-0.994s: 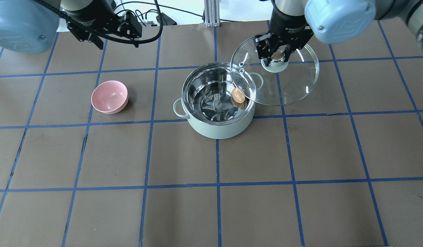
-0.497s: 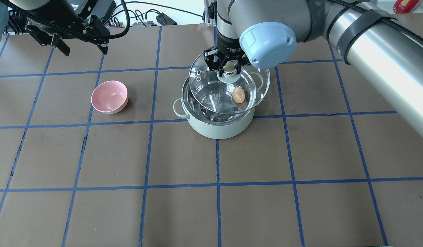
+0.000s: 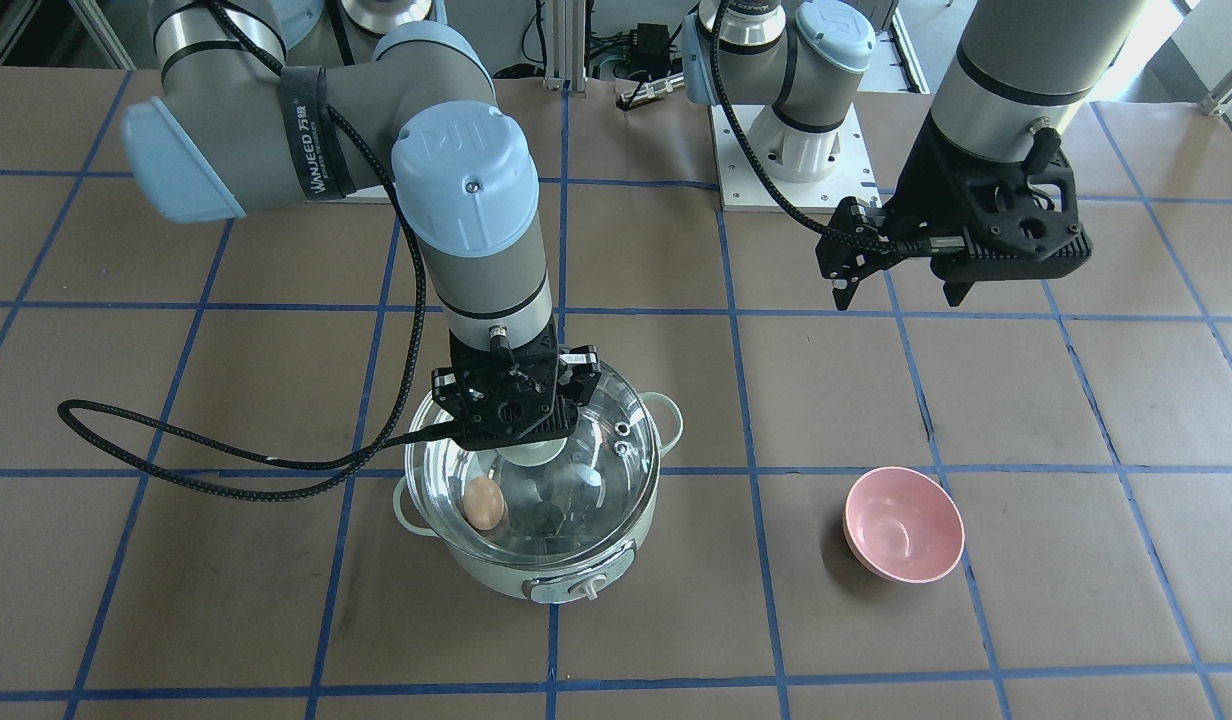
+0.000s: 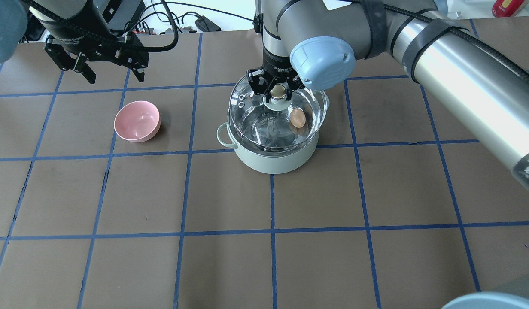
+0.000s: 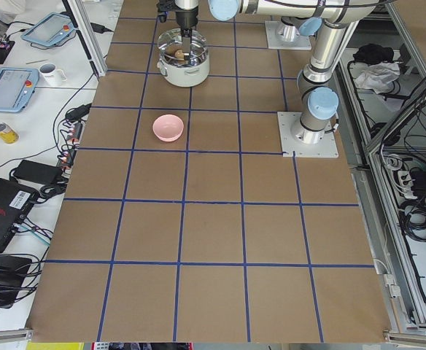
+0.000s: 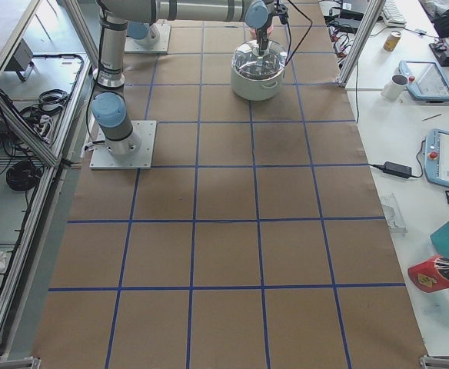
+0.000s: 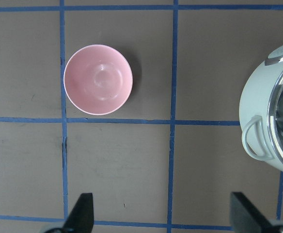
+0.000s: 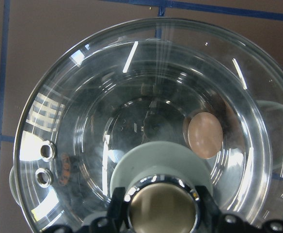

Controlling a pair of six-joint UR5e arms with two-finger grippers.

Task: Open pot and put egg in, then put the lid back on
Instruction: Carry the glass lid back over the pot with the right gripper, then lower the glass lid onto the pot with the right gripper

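Shifted left: lid (image 4: 273, 116) now centred over pot (image 4: 273, 161), egg (image 4: 297, 117) inside.

Bright, even light falls from overhead. White streaks and window-like patches of glare cross the round clear glass lid (image 8: 146, 111) and ripple in the steel inside of the round pale mint-green pot (image 4: 271, 162). The small pink bowl (image 3: 903, 525) casts a short, soft shadow at one side. The right wrist view goes soft along its bottom edge.
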